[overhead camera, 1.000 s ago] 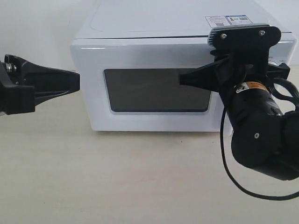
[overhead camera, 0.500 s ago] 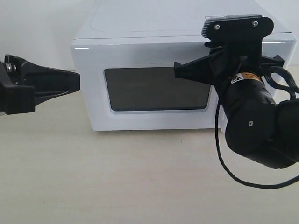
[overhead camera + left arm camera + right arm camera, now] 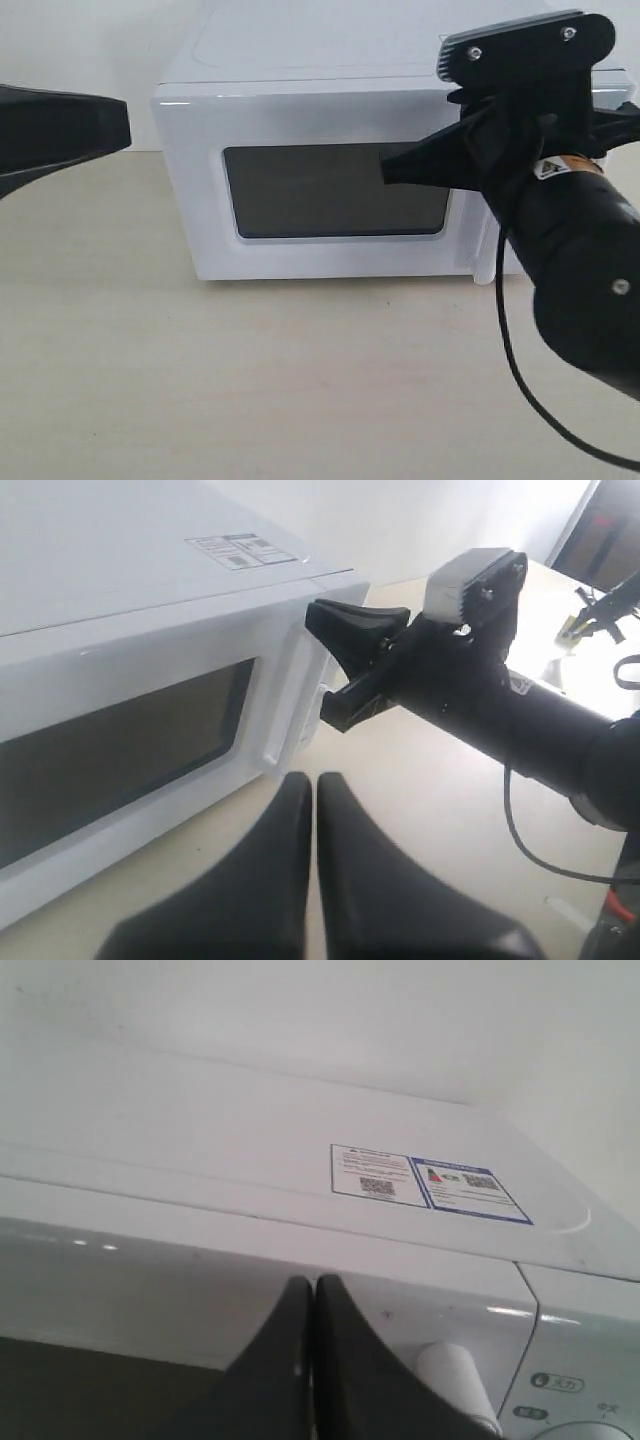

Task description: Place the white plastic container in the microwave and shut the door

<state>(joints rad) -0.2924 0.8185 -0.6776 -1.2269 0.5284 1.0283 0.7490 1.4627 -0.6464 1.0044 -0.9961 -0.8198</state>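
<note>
standing on the pale beige tabletop [image 3: 250,380], the white boxy countertop microwave [image 3: 320,110] has its white door [image 3: 200,200] with the dark rectangular mesh window [image 3: 320,195] fully shut, flush with the front. the window is too dark to show what lies inside, so i cannot tell from these views where the white plastic container is. the black right gripper [image 3: 388,170] hangs in front of the door, its tip over the window's upper corner on the handle side in the exterior view. in the right wrist view its two fingers [image 3: 290,1360] are pressed together with no gap and grasp nothing, and they point at the door's top edge just beside the upper end of the white bar handle [image 3: 455,1375]. whether the tip touches the door i cannot tell. a black cable [image 3: 510,350] loops down from that arm over the tabletop. the black left gripper [image 3: 118,125] shows as a blurred dark wedge at the left edge of the exterior view, level with the microwave's upper part and apart from it. its fingers [image 3: 345,860] also lie closed against each other, empty. a white and blue printed sticker [image 3: 430,1182] sits on the microwave's flat top near the control side.
</note>
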